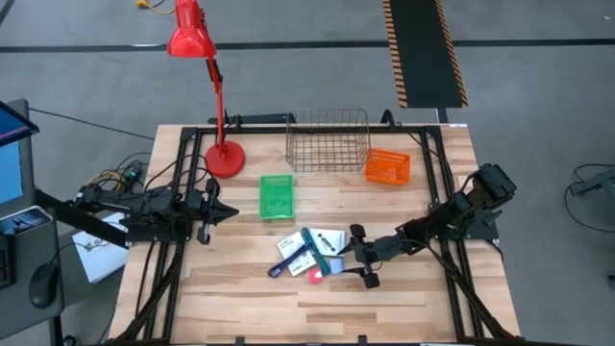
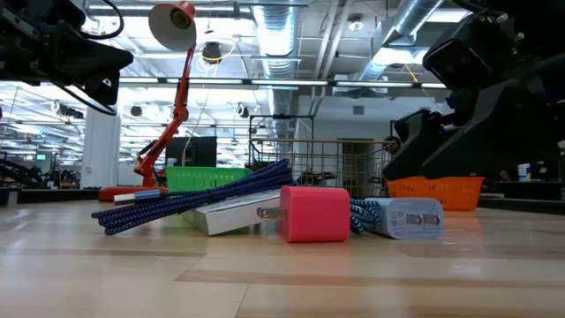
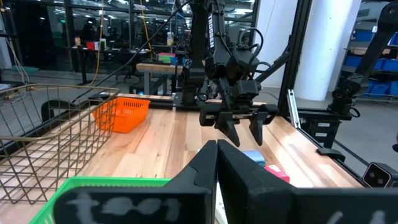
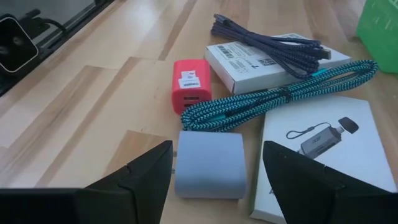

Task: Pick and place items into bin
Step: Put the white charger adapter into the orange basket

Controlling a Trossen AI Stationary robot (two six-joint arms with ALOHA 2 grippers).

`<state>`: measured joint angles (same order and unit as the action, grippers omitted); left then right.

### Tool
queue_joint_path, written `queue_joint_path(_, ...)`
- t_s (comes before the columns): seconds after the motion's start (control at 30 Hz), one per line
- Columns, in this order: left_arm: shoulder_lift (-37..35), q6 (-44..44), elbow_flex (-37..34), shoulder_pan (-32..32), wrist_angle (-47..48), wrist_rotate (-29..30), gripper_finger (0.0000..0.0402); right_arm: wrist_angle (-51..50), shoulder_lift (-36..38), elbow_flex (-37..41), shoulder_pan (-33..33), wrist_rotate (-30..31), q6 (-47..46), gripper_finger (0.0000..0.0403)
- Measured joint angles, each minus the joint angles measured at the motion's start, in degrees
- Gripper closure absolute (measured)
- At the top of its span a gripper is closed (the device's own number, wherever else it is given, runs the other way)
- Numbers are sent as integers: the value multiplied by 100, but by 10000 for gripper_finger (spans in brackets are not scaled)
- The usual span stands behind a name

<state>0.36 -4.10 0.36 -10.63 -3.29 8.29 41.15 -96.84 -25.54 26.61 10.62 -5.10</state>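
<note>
Right gripper [image 1: 363,257] hangs low over the table [image 1: 384,298] with its two fingers spread wide apart and nothing between them. Directly ahead of its open fingers [image 4: 134,177] lies a pale blue charger block [image 4: 210,164], flat on the wood and centred in the gap. Just beyond that block, a coiled teal braided cable [image 4: 280,96] runs crosswise. Beside the cable, on the far side from the gripper, sits a pink-red plug adapter [image 4: 189,84]. A white box printed with a small device [image 4: 323,149] lies next to the blue block, touching the teal cable. Farther out, a second white box [image 4: 261,62] carries a dark blue braided cable [image 4: 267,37] across its top.

Beyond the pile from this gripper stands a green basket [image 1: 277,196], and at the back of the table a wire basket [image 1: 328,140] and an orange basket [image 1: 387,167], all well apart from the items. A red desk lamp [image 1: 207,86] stands near the table's far corner.

Left gripper [image 1: 217,213] waits at the table's opposite side, fingers pressed together, empty.
</note>
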Motion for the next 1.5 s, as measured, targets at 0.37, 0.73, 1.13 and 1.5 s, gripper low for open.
queue_joint_path(0.37, 0, -2, 0, 2, 0, 0, 401, -552, -2, -375, 127, 185, 111, 158)
queue_joint_path(0.73, 1, -1, 0, 1, 0, 0, 401, -1038, -2, -570, 181, 299, 212, 158)
queue_joint_path(1.13, 1, 0, 0, 1, 0, 0, 401, -1086, -2, -570, 181, 299, 149, 158)
queue_joint_path(1.5, 1, -1, 0, 0, 0, 0, 401, -1119, -2, -570, 178, 295, 153, 158)
